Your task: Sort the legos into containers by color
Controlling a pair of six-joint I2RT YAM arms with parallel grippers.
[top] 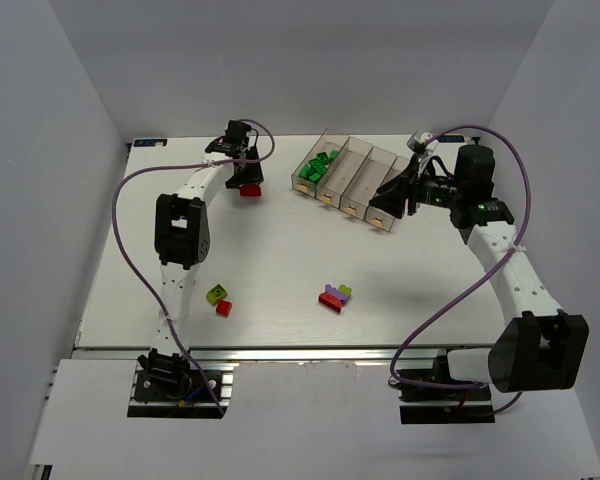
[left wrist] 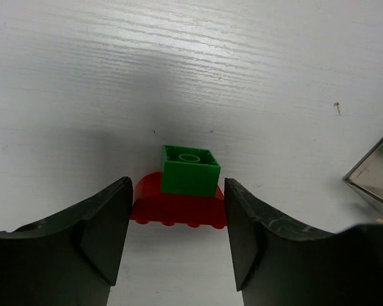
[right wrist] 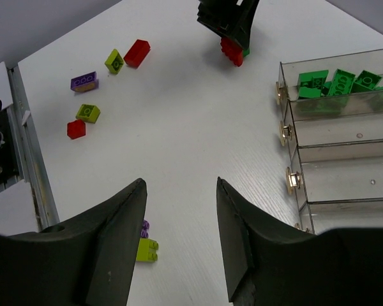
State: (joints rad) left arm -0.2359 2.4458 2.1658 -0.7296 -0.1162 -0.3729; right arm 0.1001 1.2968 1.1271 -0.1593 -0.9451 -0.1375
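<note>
My left gripper (left wrist: pixel 177 182) is open at the table's far left (top: pixel 245 177), its jaws standing on either side of a green brick (left wrist: pixel 189 169) stacked on a red arched brick (left wrist: pixel 179 208) (top: pixel 249 189). My right gripper (right wrist: pixel 179 182) is open and empty, hovering beside the near end of the containers (top: pixel 355 178). The four clear bins (right wrist: pixel 345 159) sit in a row; the end one holds several green legos (right wrist: pixel 335 83). Loose legos lie on the table: a yellow-green one (top: pixel 216 294), a red one (top: pixel 224 308), and a purple, red and yellow-green cluster (top: pixel 335 296).
The right wrist view shows more loose bricks past the cluster: red (right wrist: pixel 137 53), yellow-green (right wrist: pixel 114 61) and purple (right wrist: pixel 83 82). The left arm's elbow (top: pixel 182 230) rises over the table's left side. White walls enclose the table; a metal rail (top: pixel 310 352) runs along the near edge.
</note>
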